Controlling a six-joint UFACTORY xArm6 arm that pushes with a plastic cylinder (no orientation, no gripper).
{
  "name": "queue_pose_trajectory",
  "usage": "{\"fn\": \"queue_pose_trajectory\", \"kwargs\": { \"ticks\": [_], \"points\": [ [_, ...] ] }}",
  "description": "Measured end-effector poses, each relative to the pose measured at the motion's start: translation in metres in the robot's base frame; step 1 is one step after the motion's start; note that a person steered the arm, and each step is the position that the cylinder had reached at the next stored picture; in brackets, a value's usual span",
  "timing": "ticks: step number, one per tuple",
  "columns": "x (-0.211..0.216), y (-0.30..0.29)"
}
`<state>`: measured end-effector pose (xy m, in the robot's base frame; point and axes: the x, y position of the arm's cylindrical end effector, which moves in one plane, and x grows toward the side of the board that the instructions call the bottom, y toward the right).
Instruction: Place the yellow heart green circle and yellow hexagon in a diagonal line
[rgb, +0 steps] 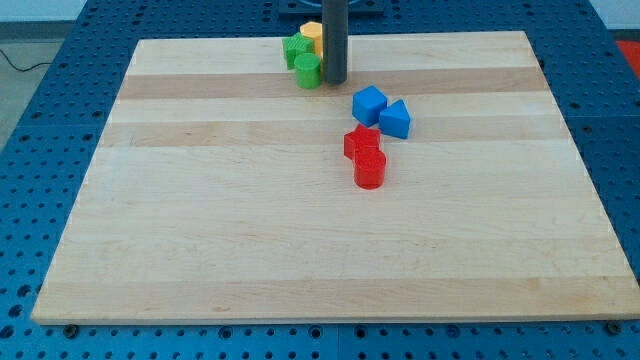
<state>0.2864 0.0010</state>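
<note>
My tip (335, 81) stands at the view's top centre, touching the right side of the green circle (307, 71). Just above the circle lies a green star. A yellow block (312, 35) sits behind them at the board's top edge, partly hidden by the rod; I cannot tell whether it is the heart or the hexagon. No second yellow block shows.
A blue cube (369, 104) and a blue triangular block (395, 119) lie right of centre. Two red blocks (362, 143) (370, 170) touch just below them. The wooden board (200, 220) rests on a blue perforated table.
</note>
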Motion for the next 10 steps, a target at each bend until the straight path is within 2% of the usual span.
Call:
{"fn": "queue_pose_trajectory", "kwargs": {
  "ticks": [1, 3, 5, 8, 10],
  "points": [
    [0.02, -0.016],
    [0.014, -0.059],
    [-0.006, -0.063],
    [0.0, -0.073],
    [-0.005, -0.162]
  ]
}}
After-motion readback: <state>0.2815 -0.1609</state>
